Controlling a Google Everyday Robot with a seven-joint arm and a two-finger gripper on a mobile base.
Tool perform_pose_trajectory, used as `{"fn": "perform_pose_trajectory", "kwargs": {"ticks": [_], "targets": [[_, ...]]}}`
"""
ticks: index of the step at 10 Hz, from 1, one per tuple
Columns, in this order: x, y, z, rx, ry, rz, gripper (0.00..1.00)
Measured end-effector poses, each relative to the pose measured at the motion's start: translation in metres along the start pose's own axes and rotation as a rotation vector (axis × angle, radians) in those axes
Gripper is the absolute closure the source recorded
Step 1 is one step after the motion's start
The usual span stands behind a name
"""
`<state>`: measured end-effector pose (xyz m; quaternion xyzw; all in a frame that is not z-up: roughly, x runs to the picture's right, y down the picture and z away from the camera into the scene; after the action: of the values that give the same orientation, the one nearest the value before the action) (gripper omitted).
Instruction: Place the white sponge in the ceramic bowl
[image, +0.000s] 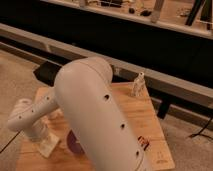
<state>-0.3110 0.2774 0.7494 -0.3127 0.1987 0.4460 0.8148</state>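
My big white arm fills the middle of the view and hides much of the wooden table. Its forearm reaches down at the left, and the gripper sits low on the table's left side. It is shut on a pale blocky piece that looks like the white sponge, resting at table level. Just to the right of the gripper lies the ceramic bowl, dark purple, with only its left part showing past the arm.
A small white figurine-like bottle stands at the table's far edge. A small red and dark item lies near the right front. A dark counter front runs behind the table, and a black box sits at the left.
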Motion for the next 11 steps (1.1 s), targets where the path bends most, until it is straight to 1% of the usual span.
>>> {"fn": "perform_pose_trajectory", "kwargs": {"ticks": [2,5,7,8,10,11], "targets": [[-0.002,-0.002,-0.009,-0.010,-0.014,0.011,1.00],[-0.002,-0.006,-0.014,-0.010,-0.021,0.014,1.00],[-0.002,-0.007,-0.015,-0.004,-0.025,0.009,1.00],[-0.002,-0.010,-0.015,0.012,-0.030,0.001,0.99],[-0.004,-0.017,-0.014,0.040,-0.034,-0.009,0.84],[-0.004,-0.024,-0.012,0.060,-0.031,-0.007,0.72]]}}
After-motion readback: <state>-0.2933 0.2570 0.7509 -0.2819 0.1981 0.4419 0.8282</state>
